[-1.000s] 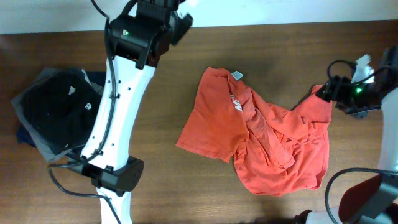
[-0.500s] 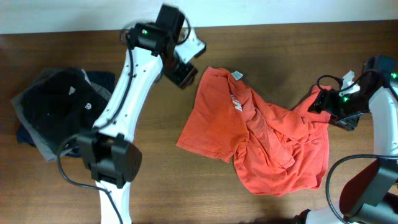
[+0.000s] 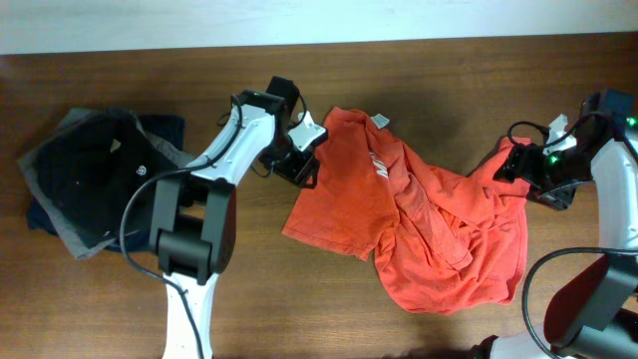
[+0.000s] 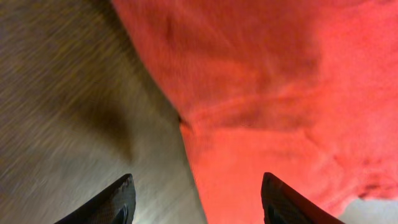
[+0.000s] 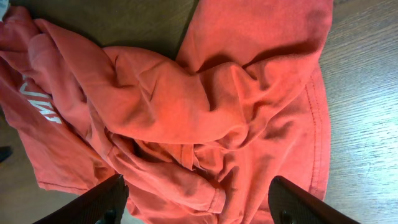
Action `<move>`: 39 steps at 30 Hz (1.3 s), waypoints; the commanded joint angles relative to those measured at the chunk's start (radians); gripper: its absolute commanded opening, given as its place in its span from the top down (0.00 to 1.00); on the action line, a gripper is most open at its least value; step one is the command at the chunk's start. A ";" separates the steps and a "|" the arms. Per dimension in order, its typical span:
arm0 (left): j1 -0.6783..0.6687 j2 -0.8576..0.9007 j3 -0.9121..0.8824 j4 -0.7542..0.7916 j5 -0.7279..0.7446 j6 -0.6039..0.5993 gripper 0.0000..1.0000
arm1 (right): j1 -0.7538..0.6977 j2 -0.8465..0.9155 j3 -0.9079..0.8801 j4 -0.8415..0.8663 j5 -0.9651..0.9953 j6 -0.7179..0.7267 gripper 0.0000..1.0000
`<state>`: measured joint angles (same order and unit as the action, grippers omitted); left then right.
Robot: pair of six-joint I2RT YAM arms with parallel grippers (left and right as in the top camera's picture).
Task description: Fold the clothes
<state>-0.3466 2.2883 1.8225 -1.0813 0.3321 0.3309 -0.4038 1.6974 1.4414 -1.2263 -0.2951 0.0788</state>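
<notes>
The red-orange shirt (image 3: 419, 214) lies crumpled on the table, white lettering (image 3: 379, 165) and a small white neck tag (image 3: 379, 122) at its upper part. My left gripper (image 3: 304, 165) is open, low at the shirt's left edge; in its wrist view the fingers (image 4: 196, 202) straddle the cloth's edge (image 4: 273, 93). My right gripper (image 3: 513, 165) is open at the shirt's upper right corner; its wrist view shows the fingers (image 5: 196, 202) spread over bunched folds (image 5: 186, 118), gripping nothing.
A pile of black, grey and navy folded garments (image 3: 90, 184) sits at the left of the brown wooden table (image 3: 249, 289). The white base of the left arm (image 3: 184, 299) stands at the front. The wall edge runs along the back.
My left arm swung down from above the table's back edge to the shirt's left edge. My right gripper shifted slightly left and down at the shirt's right corner. The shirt barely moved.
</notes>
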 commanded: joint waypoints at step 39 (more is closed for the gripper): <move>0.211 -0.195 0.525 -0.439 -0.495 -0.166 1.00 | 0.136 -0.002 -0.192 0.172 -0.008 0.011 0.29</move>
<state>-0.1379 2.0872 2.3478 -1.5192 -0.1146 0.1741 -0.2840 1.6974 1.3209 -1.0866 -0.3206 0.0471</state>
